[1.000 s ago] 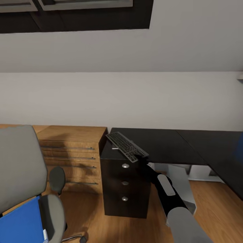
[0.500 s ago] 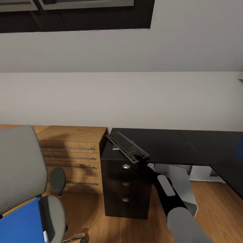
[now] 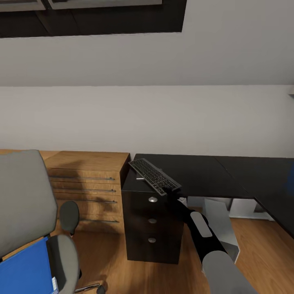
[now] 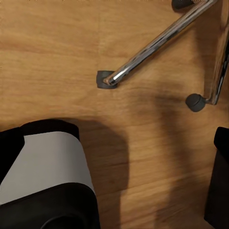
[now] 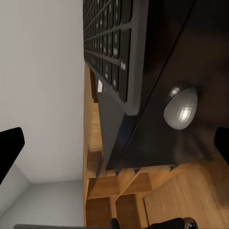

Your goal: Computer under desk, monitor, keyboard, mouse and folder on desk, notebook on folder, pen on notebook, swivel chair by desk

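Note:
The dark grey keyboard (image 3: 153, 176) lies slanted across the left end of the black desk (image 3: 204, 173), its near end jutting past the front edge. My right gripper (image 3: 170, 194) sits just under that end. In the right wrist view its fingers (image 5: 9, 152) stand wide apart and open, with the keyboard (image 5: 112, 52) close ahead. The grey swivel chair (image 3: 24, 200) stands at lower left with the blue folder (image 3: 24, 269) on its seat. My left gripper (image 4: 114, 143) is open, above the floor by the chair's chrome base (image 4: 152, 47). Monitor, mouse, notebook and pen are out of view.
A black drawer unit (image 3: 151, 228) with silver knobs (image 5: 180, 108) stands under the desk's left end. A light wood dresser (image 3: 87, 179) sits against the wall between it and the chair. The desk turns toward me at the right. My own base (image 4: 47, 171) is close to the chair's casters.
The head view has shifted very slightly. The keyboard, chair and right arm keep their places.

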Controlling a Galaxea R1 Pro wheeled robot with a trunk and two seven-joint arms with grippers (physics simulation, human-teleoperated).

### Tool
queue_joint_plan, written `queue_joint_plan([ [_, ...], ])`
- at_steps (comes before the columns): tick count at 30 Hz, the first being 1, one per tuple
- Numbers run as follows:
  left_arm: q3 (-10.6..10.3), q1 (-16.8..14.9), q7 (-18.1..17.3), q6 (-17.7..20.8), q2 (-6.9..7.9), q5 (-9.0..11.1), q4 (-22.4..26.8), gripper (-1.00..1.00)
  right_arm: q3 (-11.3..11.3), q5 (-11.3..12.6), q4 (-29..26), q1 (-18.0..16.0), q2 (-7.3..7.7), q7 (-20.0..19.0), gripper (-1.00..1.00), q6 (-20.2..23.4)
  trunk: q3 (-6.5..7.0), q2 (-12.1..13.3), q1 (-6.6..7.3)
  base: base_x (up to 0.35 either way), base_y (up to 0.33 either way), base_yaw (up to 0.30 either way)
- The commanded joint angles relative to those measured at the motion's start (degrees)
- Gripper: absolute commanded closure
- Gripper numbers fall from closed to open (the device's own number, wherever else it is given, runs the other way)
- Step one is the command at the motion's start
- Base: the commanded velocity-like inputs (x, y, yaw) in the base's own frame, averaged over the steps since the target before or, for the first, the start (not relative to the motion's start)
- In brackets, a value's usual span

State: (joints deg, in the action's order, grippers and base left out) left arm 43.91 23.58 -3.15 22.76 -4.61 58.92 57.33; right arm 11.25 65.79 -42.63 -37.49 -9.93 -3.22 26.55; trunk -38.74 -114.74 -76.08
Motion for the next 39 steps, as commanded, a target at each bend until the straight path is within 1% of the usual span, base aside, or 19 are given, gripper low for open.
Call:
queue_joint_plan([
  [1,0.05,-0.02,-0.09,0.36,-0.08,-0.07,0.02,-1.0,0.35,0.04,0.0,-0.04,-0.07,-0.12,-1.0,0.38,-0.05,-0.03,0.0,0.0,0.0,0.0],
  [5,-0.29,-0.02,0.01,0.28,-0.24,-0.49,-0.02,-1.0,0.35,0.04,0.0,-0.04,-0.07,-0.12,-1.0,0.28,-0.05,-0.03,0.0,0.078,0.021,0.0],
  [10,-0.38,-0.02,0.06,0.27,-0.24,-0.55,-1.29,-1.0,0.35,0.04,0.37,-0.06,-0.07,-0.12,-1.0,0.26,-0.05,-0.03,0.0,0.123,0.032,0.0],
  [15,-0.4,-0.02,0.0,0.27,-0.23,-0.64,-1.49,-1.0,0.35,0.04,0.74,-0.07,-0.07,-0.12,-1.0,0.15,-0.05,-0.03,0.0,0.064,0.002,0.0],
  [19,-0.41,-0.14,0.05,0.33,-0.13,-1.83,-1.57,-1.0,0.35,0.04,0.78,-0.07,-0.07,-0.12,-1.0,0.09,-0.05,-0.03,0.0,0.163,0.0,0.0],
  [22,-0.41,-0.18,0.13,0.35,-0.1,-2.15,-1.63,-1.0,0.37,0.04,0.79,-0.09,-0.07,-0.12,-1.0,0.03,-0.05,-0.03,0.0,0.056,0.0,0.0],
  [31,-0.41,-0.33,0.26,0.35,0.01,-2.31,-2.01,-1.0,0.43,0.04,0.79,-0.07,-0.07,-0.12,-1.0,-0.09,-0.05,-0.03,0.0,0.01,0.0,0.0],
  [32,-0.41,-0.35,0.26,0.36,-0.01,-2.31,-2.02,-1.0,0.43,0.04,0.79,-0.07,-0.07,-0.12,1.0,-0.09,-0.05,-0.03,0.0,0.001,0.0,0.0],
  [39,-0.41,-0.37,0.35,0.35,-0.05,-2.31,-2.12,-1.0,0.29,0.13,0.78,-0.06,-0.07,-0.39,1.0,-0.1,-0.05,-0.03,0.0,0.0,0.0,0.0],
])
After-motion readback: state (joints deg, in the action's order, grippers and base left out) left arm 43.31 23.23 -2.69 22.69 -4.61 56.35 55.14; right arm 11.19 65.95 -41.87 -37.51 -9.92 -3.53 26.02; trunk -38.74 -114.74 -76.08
